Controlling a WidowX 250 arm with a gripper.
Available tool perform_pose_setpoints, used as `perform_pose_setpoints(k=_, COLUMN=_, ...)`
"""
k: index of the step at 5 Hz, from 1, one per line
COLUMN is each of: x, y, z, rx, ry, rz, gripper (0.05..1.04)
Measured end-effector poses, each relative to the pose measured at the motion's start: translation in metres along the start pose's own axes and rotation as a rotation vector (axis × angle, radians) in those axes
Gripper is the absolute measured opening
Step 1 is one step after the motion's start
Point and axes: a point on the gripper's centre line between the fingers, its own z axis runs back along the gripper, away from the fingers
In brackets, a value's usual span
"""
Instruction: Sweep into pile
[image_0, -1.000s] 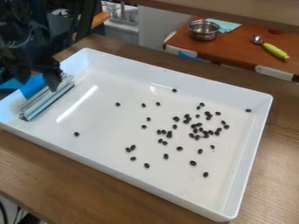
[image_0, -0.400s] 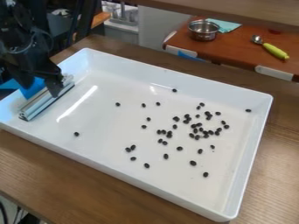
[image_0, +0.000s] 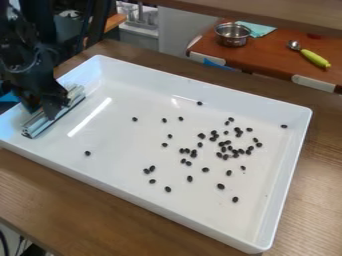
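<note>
Camera view: hand (image_0: 40, 110) spread wide at metal bar (image_0: 35, 128); dark beans (image_0: 221, 186) scattered across white tray (image_0: 194, 90).

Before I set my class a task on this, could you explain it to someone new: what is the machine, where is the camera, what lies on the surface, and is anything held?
The machine is a robot arm, coming in at the upper left; its gripper is the hand-like end. A fixed camera looks down at a slant. On the wooden table sits a large white tray. Small dark bean-like pieces are scattered in it, mostly towards the right. A silvery bar lies at its left end, under the gripper; whether it is held, I cannot tell. Behind are a metal pot and a spoon.
</note>
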Motion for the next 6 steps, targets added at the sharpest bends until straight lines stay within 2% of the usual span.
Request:
perform_pose_setpoints(k=1, x=-0.002, y=-0.001, z=0.000, rx=0.002, ry=-0.004, rz=-0.009, gripper=0.334)
perform_pose_setpoints(k=3, x=-0.016, y=-0.018, z=0.009, rx=-0.021, ry=0.024, rz=-0.042, gripper=0.333)
perform_pose_setpoints(k=4, x=-0.022, y=-0.039, z=0.012, rx=-0.015, ry=0.016, rz=-0.077, gripper=0.333)
perform_pose_setpoints(k=6, x=-0.017, y=-0.081, z=0.013, rx=0.022, ry=-0.002, rz=-0.099, gripper=0.333)
